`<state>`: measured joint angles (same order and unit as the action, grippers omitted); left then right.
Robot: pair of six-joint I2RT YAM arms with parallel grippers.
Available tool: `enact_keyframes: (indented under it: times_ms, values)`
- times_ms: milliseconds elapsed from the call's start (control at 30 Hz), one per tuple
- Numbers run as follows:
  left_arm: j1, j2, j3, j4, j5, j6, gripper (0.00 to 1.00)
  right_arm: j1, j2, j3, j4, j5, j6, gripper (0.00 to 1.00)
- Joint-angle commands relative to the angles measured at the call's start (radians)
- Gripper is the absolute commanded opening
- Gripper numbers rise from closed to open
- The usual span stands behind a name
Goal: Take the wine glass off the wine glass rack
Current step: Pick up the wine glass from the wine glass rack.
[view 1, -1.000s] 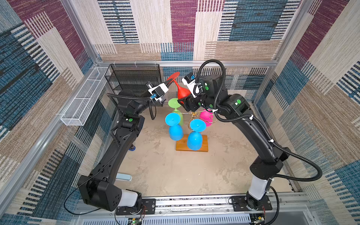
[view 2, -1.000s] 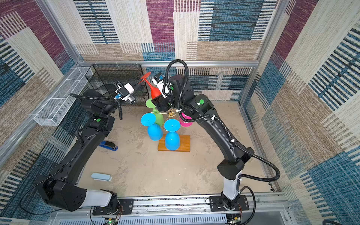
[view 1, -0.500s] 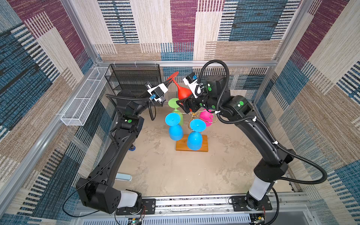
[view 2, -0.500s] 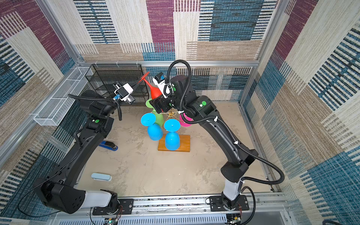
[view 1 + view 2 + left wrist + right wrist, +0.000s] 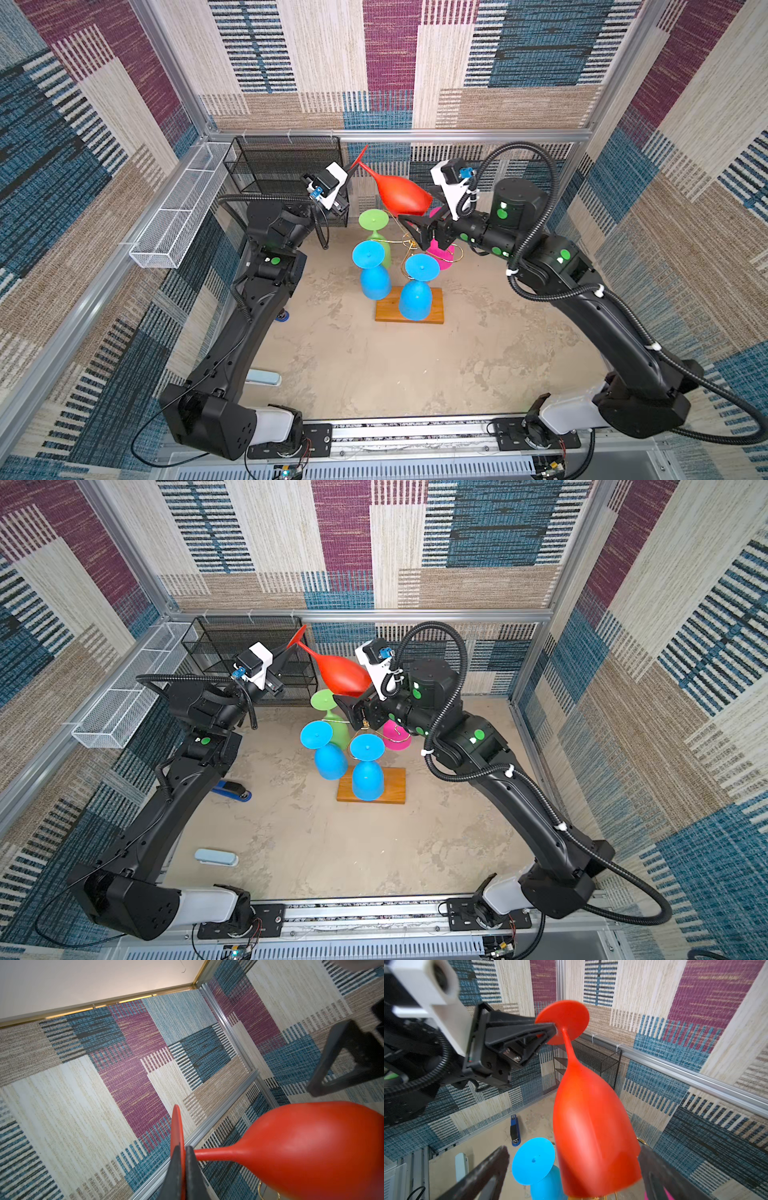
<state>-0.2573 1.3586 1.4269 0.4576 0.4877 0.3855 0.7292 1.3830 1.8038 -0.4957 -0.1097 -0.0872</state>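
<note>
walls (image 5: 390, 62): covered in patchwork carpet.
red wine glass (image 5: 401, 195): held tilted above the wine glass rack (image 5: 386, 312).
left gripper (image 5: 182, 1154): pinched on its foot, to lift it off.
right gripper (image 5: 574, 1149): spread around the bowl, nothing gripped.

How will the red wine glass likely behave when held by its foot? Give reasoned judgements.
Probably stiff and light: the red wine glass juts out straight though the left gripper pinches only its thin foot. It could pivot or slip, as the bowl sits far from that pinch. Its opaque matte look suggests plastic, likely not brittle.
</note>
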Motion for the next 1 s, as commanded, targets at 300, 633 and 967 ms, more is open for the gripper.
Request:
enact_keyframes:
  times_ms: [300,633,967]
  values:
    - [0.068,-0.011,0.01,-0.102,-0.07,-0.379,0.0,-0.267,-0.161,-0.247,0.299,-0.39,0.288,0.88]
    - [0.087,-0.028,-0.012,-0.099,-0.006,-0.509,0.0,-0.283,-0.051,-0.225,0.36,-0.513,0.317,0.73]
    - [0.087,-0.033,-0.02,-0.089,0.003,-0.538,0.0,-0.282,0.072,-0.14,0.394,-0.552,0.369,0.64]
